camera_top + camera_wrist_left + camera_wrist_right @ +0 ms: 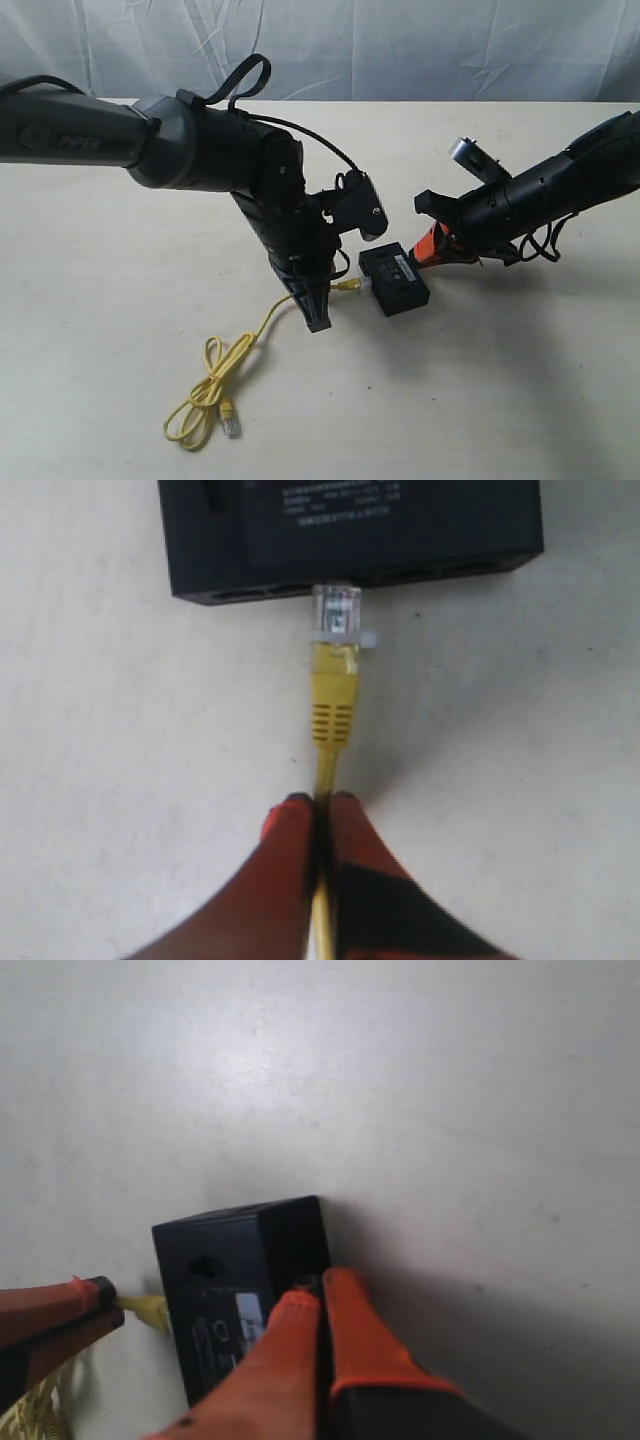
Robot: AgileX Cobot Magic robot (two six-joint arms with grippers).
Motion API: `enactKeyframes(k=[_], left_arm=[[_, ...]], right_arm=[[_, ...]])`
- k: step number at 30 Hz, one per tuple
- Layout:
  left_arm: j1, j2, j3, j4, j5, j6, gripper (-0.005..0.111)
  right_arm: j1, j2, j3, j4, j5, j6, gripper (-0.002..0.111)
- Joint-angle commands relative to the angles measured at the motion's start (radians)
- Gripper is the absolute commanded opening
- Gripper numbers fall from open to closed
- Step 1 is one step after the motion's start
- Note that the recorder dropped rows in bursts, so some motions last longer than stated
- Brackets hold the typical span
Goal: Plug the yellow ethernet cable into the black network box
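Working over a cream table, left fingers pinch the yellow ethernet cable, right fingers closed.

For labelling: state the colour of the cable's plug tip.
Clear plastic plug on a yellow boot; left wrist view.

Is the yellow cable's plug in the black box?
Not seated: the clear plug shows almost whole outside the black network box, tip at a port.

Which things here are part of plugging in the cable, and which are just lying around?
Part of the job:
yellow ethernet cable
black network box
left end effector, pinching the cable
right end effector, at the box

Just there:
table
white backdrop cloth
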Motion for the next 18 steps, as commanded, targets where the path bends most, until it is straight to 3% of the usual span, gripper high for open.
enactKeyframes(k=[1, 18], left_arm=[[-0.011, 0.001, -0.004, -0.008, -0.014, -0.006, 0.000], [-0.011, 0.000, -0.004, -0.054, 0.032, 0.036, 0.000]], right_arm=[[0.001, 0.000, -0.002, -0.001, 0.013, -0.002, -0.001], [0.001, 0.000, -0.002, 0.001, 0.006, 0.005, -0.001]])
